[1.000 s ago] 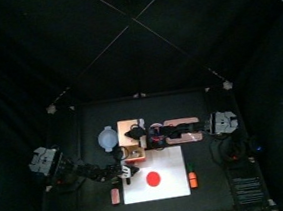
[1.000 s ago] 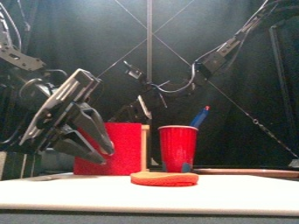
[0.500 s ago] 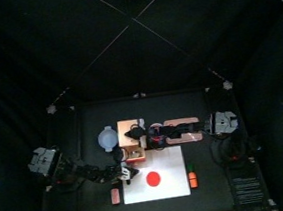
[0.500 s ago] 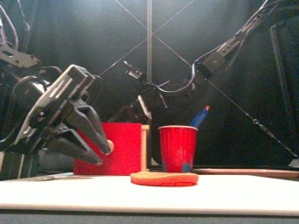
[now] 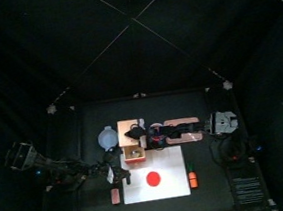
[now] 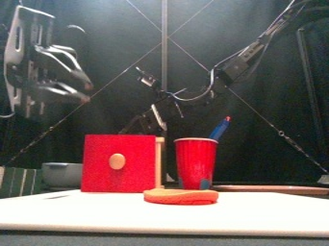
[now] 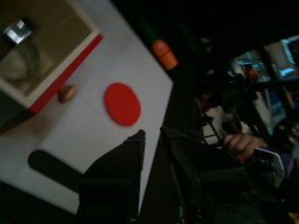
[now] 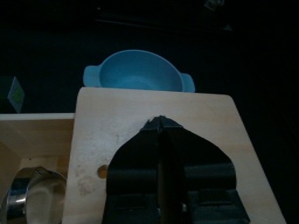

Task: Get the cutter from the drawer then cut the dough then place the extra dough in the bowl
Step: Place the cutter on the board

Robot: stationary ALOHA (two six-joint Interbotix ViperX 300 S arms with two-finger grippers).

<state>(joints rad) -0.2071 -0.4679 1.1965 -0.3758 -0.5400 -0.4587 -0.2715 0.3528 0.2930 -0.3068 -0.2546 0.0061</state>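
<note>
The pale wooden box stands behind the white cutting board. Its red drawer front is pulled out, and the metal cutter lies in the drawer. A flat red dough disc rests on the board. The blue-grey bowl sits left of the box. My right gripper is shut with its tips on the box's top. High at the table's left, my left gripper hangs open and empty, away from the drawer.
A red cup with a blue knife stands behind the board. The pink tray lies right of the box, under the right arm. A small orange toy lies off the board's right edge.
My left gripper rose and drew back to the left, away from the drawer front, which now shows fully. The right arm has stayed on the box.
</note>
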